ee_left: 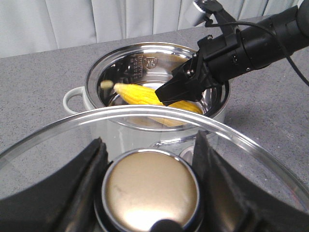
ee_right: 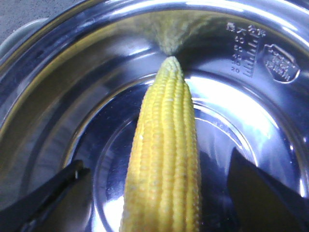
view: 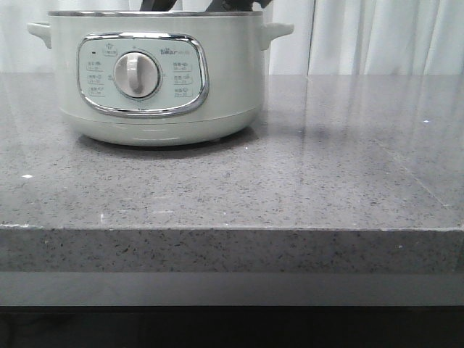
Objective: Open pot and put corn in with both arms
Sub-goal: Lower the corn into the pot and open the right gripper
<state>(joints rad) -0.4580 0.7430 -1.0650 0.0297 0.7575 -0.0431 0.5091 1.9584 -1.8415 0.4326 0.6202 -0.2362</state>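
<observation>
The big round mint-green pot sits uncovered; left gripper pinches the clear glass lid's gold knob. Inside, the yellow corn cob lies between the right gripper's 2 spread fingers, untouched.

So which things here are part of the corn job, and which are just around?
Part of the job:
- pot
- corn
- glass lid
- left gripper, holding the lid's knob
- right gripper, inside the pot

Just around:
- grey counter
- curtain
</observation>
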